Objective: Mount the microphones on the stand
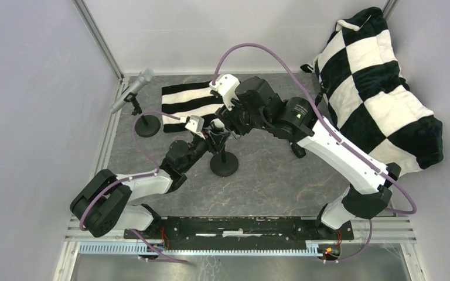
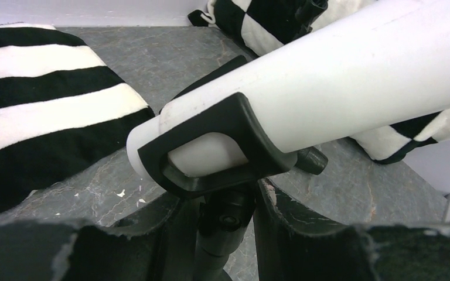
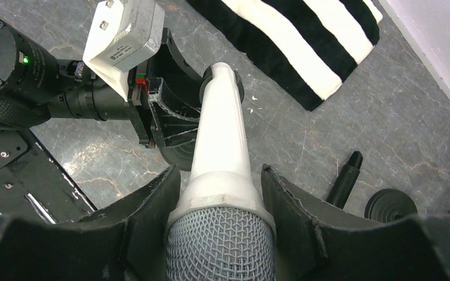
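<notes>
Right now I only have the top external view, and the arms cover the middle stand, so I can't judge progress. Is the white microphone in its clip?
Observer: Yes. The left wrist view shows the tail end of the white microphone sitting in the black clip of the stand, poking out a little past it.
Operator: What is the left gripper doing?
Observer: The left gripper is shut on the stand just below the clip.
Operator: And the right?
Observer: In the right wrist view, the right gripper is closed on the white microphone just behind its mesh head.
</notes>
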